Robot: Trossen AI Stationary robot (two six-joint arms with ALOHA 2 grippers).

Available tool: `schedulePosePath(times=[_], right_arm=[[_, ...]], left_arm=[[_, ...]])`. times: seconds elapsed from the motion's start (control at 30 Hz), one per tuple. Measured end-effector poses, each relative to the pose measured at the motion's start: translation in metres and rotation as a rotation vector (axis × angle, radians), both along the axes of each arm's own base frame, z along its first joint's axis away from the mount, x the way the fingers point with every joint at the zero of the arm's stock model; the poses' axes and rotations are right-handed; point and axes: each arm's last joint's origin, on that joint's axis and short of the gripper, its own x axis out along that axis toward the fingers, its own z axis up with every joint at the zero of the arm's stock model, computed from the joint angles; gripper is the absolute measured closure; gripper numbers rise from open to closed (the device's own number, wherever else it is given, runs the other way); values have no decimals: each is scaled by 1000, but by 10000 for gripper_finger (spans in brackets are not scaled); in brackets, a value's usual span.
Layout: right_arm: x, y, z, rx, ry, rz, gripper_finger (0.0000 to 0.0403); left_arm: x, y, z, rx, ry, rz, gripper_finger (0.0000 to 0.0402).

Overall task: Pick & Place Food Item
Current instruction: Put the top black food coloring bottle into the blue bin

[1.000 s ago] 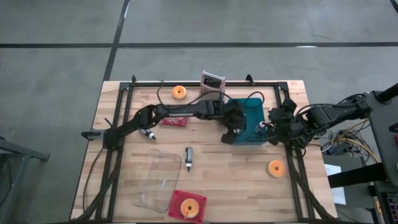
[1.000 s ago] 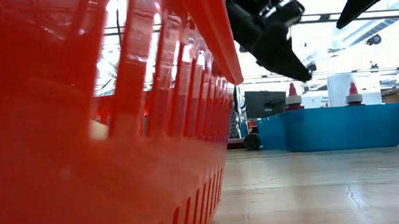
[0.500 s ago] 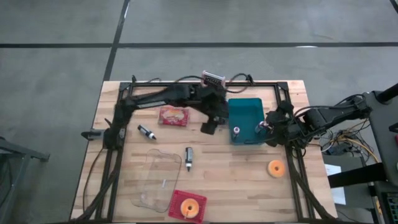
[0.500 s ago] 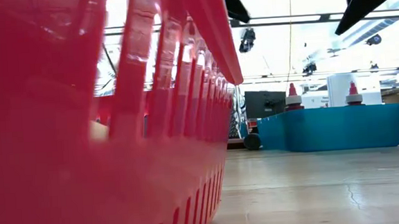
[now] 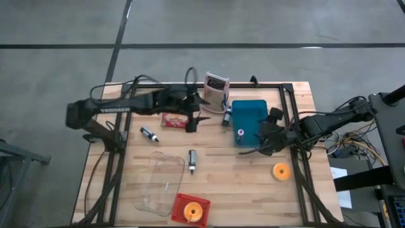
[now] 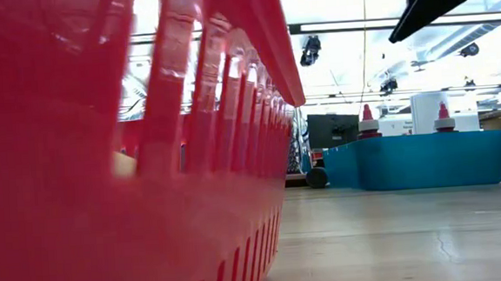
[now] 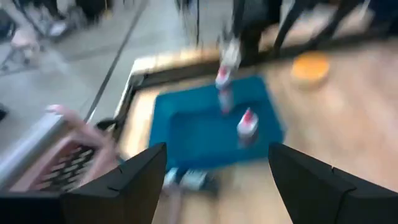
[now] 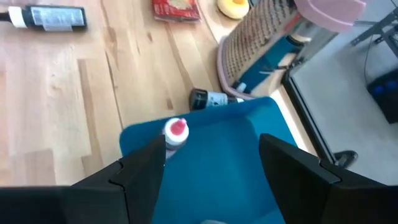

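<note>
1. A red food packet (image 5: 174, 119) lies flat on the wooden surface (image 5: 234, 183), toward its far left part.
2. The left pincer (image 5: 192, 123), fingers apart and empty, hangs at the packet's right end.
3. The right pincer (image 5: 264, 144), fingers apart, sits beside the blue bin (image 5: 248, 120).

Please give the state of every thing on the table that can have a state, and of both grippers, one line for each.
left gripper: jaws open, empty, above the red snack packet
right gripper: jaws open, empty, at the blue bin's edge
blue bin: holds a red-capped bottle
red basket: holds a donut
pink grater: standing upright
clear lid: lying flat
</note>
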Motion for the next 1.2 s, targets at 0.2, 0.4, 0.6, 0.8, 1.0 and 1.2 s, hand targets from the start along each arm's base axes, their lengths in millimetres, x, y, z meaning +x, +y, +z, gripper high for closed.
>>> schedulePosePath(times=[0.2, 0.4, 0.6, 0.8, 1.0, 1.2], right_arm=[[9, 3, -3, 0, -7, 3, 152], [10, 4, -3, 7, -14, -4, 158], [8, 3, -2, 23, -24, -16, 166], [7, 3, -2, 35, -21, -25, 167], [4, 2, -3, 58, 0, -27, 165], [1, 1, -3, 62, 8, -34, 165]], left_arm=[[-8, 11, -59, -344, -261, 36, 120], [16, 21, -89, -456, -114, 113, 120], [55, 33, -95, -488, 144, 247, 120], [94, 45, -98, -468, 256, 283, 120], [118, 57, -113, -505, 357, 373, 120], [131, 64, -130, -545, 431, 436, 120]])
